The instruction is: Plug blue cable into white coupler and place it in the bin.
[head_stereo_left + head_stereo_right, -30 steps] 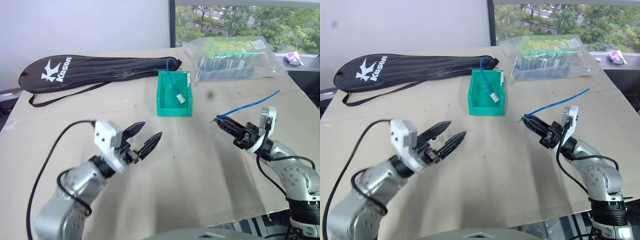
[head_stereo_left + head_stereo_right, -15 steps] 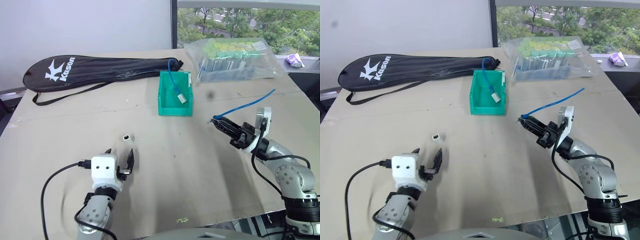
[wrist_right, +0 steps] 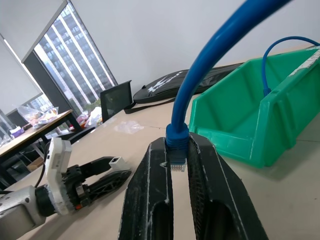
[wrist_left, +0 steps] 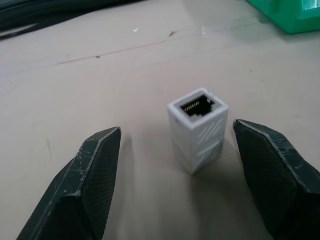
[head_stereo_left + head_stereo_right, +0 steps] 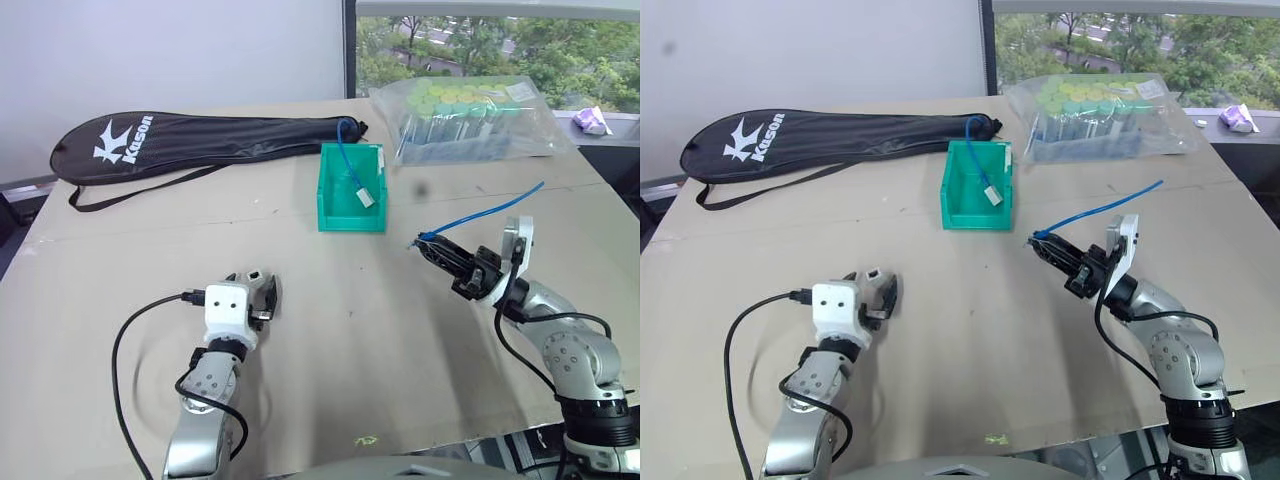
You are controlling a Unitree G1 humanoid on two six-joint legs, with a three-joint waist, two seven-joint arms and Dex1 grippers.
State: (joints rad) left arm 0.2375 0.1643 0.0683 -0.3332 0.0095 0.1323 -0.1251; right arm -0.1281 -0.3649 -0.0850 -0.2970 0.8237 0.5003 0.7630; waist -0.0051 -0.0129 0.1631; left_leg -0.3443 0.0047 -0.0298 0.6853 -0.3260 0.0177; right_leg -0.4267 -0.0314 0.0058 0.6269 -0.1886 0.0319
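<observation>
On the near left of the bench (image 5: 330, 330), our left hand (image 4: 175, 160) was low and wide open, with the white coupler (image 4: 197, 129) upright between its fingers, untouched, socket facing up. Our right hand (image 5: 432, 243), well apart to the right, was closed on the plug end of the blue cable (image 5: 490, 210). The bench between them was free; the bin (image 5: 350, 190) stood farther away.

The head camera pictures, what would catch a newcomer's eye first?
Probably the bright-green bin in the middle of the table, with another blue cable hanging into it. Next, the right end effector, shut on the plug end of the blue cable that arcs away behind it. Near the table's front left, the left end effector sits open around the tiny white coupler.
</observation>
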